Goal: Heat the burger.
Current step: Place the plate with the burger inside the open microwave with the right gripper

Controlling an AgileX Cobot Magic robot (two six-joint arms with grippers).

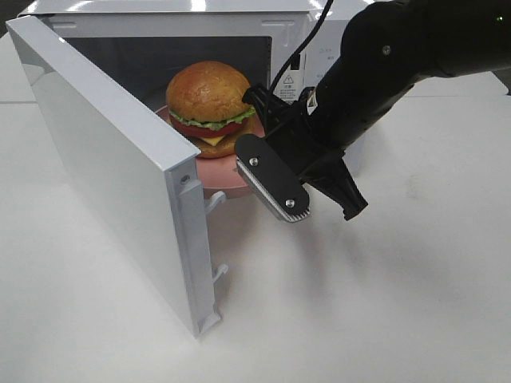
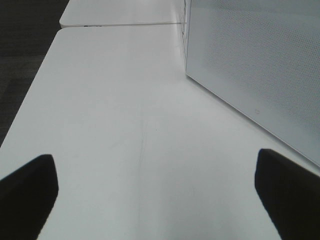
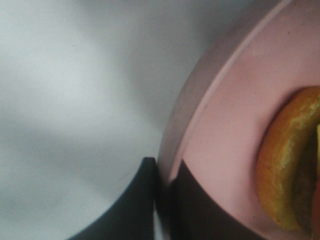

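The burger (image 1: 209, 100) sits on a round pink plate (image 1: 209, 171) in the mouth of the open microwave (image 1: 279, 32), and the plate's front edge sticks out past the opening. My right gripper (image 1: 243, 163) reaches in from the right and is shut on the plate's rim. The right wrist view shows its fingertips (image 3: 145, 200) pinching the pink plate (image 3: 225, 140), with the burger (image 3: 285, 165) just beyond. My left gripper (image 2: 157, 200) is open over the bare white table, holding nothing; it is out of the exterior high view.
The microwave door (image 1: 104, 152) swings wide open toward the front left. In the left wrist view the microwave's open grey door (image 2: 260, 65) stands close by over the table (image 2: 125, 100). A black cable (image 1: 307, 40) hangs in front of the microwave.
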